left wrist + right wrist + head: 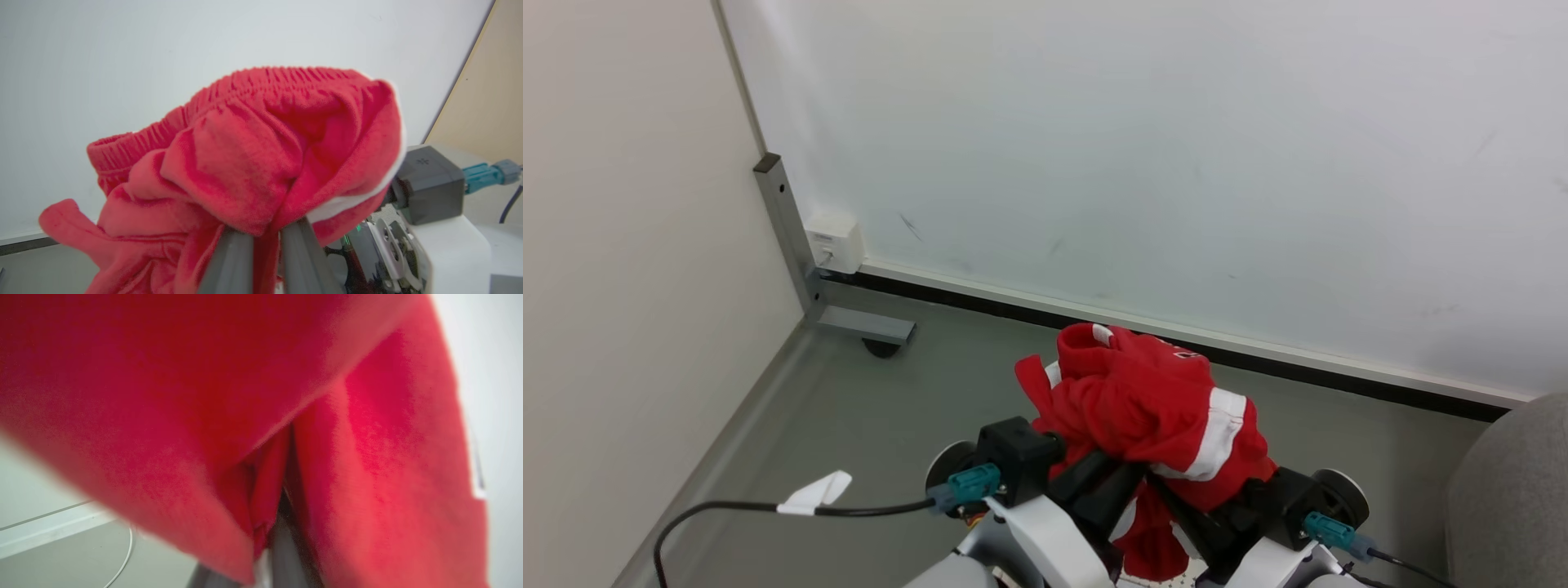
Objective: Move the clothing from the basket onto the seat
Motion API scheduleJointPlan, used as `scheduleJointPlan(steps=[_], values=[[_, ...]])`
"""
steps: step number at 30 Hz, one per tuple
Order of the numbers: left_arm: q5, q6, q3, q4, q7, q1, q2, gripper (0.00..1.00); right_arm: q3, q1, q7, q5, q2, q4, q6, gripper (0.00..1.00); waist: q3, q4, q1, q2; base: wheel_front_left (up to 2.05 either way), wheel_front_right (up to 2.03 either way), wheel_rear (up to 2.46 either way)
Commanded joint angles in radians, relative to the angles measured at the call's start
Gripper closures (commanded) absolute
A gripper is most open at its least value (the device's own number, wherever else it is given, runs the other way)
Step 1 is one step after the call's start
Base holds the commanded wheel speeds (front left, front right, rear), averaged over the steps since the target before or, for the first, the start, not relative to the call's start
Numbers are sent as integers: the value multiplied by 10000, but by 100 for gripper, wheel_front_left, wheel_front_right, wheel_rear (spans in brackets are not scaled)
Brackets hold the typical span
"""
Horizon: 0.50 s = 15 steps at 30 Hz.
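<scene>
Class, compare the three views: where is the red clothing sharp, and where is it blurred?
Head view: the clothing is sharp and evenly lit. Left wrist view: its weave is visible, with slightly soft edges. Right wrist view: it sits too close to the camera and is heavily blurred.

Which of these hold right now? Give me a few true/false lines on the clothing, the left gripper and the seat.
1. The clothing is bunched up in the air, off the floor. True.
2. The left gripper is open, clear of the cloth. False: it is shut on a fold of the clothing.
3. The clothing lies on the seat. False: the seat is off to the robot's right, with no cloth on its visible part.
4. The red fabric carries a white band. True.
</scene>
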Motion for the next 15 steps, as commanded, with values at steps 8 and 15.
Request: scheduleJointPlan(steps=[8, 15], values=[[-119, 309, 291, 99, -86, 118, 282, 100, -296, 96, -127, -269, -226, -570, -21, 100, 70, -417, -1, 0, 0, 0, 0], [-156, 499, 365, 234, -107, 239, 344, 12, -683, 454, -134, -393, -346, -1057, -21, 100, 147, -639, -1, 0, 0, 0, 0]])
